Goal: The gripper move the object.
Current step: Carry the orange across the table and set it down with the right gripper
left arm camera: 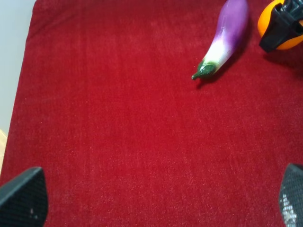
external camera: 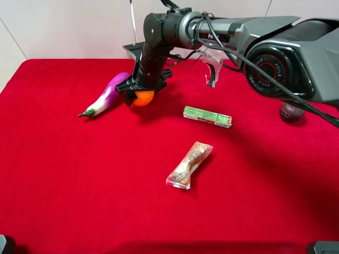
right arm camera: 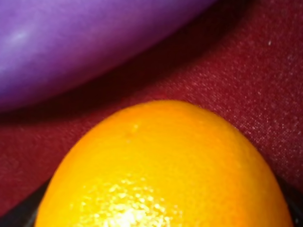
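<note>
My right claw (external camera: 140, 94) is clamped tight on the orange fruit (external camera: 144, 99), which sits between my fingers, low over the red bench (external camera: 79, 185). Just beside the claw, on the side away from my arm, lies the purple eggplant (external camera: 108, 94), not touching the fruit. Farther out on the other side lie a green packet (external camera: 207, 117) and a clear snack wrapper (external camera: 189, 165). My left claw (left arm camera: 156, 196) stands wide, holding nothing.
</note>
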`<state>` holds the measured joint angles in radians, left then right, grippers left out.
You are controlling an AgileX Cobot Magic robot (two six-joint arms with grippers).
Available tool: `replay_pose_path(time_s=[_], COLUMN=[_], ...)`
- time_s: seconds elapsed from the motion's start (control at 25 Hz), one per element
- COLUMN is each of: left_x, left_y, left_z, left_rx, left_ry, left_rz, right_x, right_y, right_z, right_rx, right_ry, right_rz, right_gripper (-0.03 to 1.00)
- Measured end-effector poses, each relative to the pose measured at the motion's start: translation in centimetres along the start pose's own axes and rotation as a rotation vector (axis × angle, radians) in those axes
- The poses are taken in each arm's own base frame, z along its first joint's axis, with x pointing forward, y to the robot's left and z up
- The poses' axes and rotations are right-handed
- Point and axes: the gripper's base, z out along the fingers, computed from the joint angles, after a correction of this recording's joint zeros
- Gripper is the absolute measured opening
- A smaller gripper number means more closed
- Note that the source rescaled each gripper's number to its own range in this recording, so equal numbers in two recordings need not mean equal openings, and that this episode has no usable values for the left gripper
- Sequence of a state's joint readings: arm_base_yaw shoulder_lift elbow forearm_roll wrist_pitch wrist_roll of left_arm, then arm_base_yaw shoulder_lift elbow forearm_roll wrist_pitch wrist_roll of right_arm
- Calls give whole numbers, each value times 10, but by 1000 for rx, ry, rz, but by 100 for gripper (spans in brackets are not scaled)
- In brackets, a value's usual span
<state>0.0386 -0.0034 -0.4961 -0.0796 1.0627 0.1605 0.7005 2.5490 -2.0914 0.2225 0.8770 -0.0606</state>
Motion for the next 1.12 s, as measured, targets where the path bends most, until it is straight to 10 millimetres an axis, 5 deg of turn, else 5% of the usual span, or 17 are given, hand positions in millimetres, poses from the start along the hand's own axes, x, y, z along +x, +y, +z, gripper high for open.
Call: replay_pose_path(time_s=[0.4, 0.48, 0.6, 0.68, 0.8, 1.12], left_x=[0, 0, 0, 0, 0, 0], left_y=[0, 0, 0, 0, 0, 0], left_z=[0, 0, 0, 0, 0, 0], left_rx=[0, 0, 0, 0, 0, 0], left_ry=[0, 0, 0, 0, 0, 0], left_rz=[0, 0, 0, 0, 0, 0], right_x=[0, 1, 1, 1, 0, -11], right_y=[0, 0, 0, 0, 0, 4], right_z=[0, 0, 0, 0, 0, -13], right_rx=[4, 4, 4, 2, -4, -15], right_ry=[3, 5, 5, 5, 2, -30], right_rz=[-3, -3, -3, -1, 3, -21], right_gripper=[0, 18, 76, 91, 100, 100])
